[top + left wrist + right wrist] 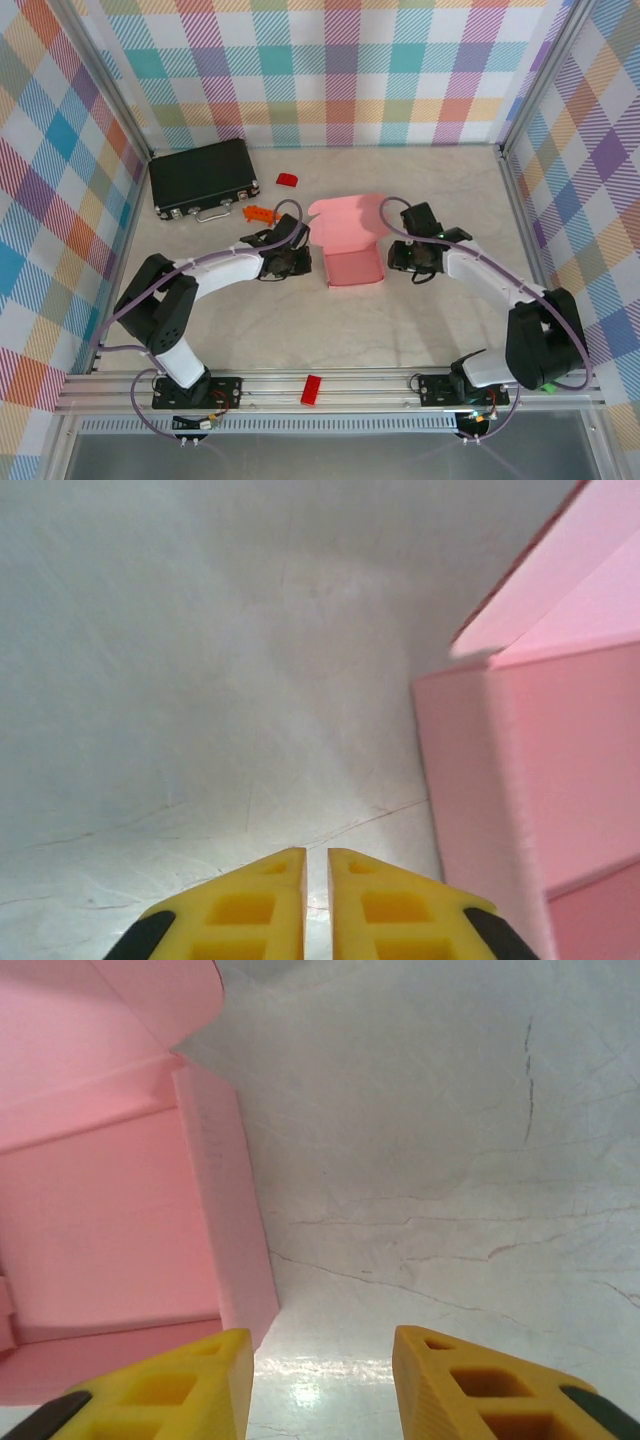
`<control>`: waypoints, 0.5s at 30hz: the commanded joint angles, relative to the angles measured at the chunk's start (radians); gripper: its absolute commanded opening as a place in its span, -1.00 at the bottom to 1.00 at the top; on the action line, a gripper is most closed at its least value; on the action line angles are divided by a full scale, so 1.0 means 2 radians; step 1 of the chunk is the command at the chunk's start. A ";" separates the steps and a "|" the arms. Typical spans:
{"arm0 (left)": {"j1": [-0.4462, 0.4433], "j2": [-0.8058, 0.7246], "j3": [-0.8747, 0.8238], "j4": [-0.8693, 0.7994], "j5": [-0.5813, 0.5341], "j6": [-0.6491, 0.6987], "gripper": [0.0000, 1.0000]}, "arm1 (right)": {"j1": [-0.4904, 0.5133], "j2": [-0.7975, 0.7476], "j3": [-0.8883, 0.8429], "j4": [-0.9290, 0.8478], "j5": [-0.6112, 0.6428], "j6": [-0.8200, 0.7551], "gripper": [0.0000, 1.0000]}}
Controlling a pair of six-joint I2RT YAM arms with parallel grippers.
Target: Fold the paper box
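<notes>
Pale marbled surface [420, 330] is carrying everything, and the black case [203, 177] is lying at its far left, well apart from your work. The paper box [350, 245] is sitting near the middle, between your two arms. Its tray walls are standing up already while the lid flap is leaning open at the far side, so I judge that closing the lid is the step you are facing. Your left fingers [260, 905] are hovering just beside the box's left wall, parted by only a thin slit and gripping nothing. Your right fingers [180, 1385] are hanging low just beside the right wall, spread about halfway and also empty. Flanking the box this way is probably just a passing moment on your hands' way to the lid's sides. A small red block [287, 179] is lying near the case, out of play.
</notes>
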 commanded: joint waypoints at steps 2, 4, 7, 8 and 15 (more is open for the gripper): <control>0.006 -0.036 0.026 -0.033 -0.044 0.044 -0.60 | -0.028 -0.016 0.002 0.051 -0.062 -0.050 -0.15; 0.013 -0.040 0.040 -0.044 -0.046 0.064 -0.53 | -0.043 -0.012 0.012 0.056 -0.076 -0.076 -0.14; 0.024 -0.043 0.060 -0.058 -0.049 0.097 -0.42 | -0.065 -0.004 0.032 0.064 -0.110 -0.122 -0.13; 0.029 -0.046 0.066 -0.060 -0.047 0.109 -0.37 | -0.072 0.000 0.040 0.067 -0.124 -0.138 -0.13; 0.061 -0.058 0.102 -0.058 0.014 0.191 0.03 | -0.100 0.032 0.096 0.066 -0.185 -0.261 -0.10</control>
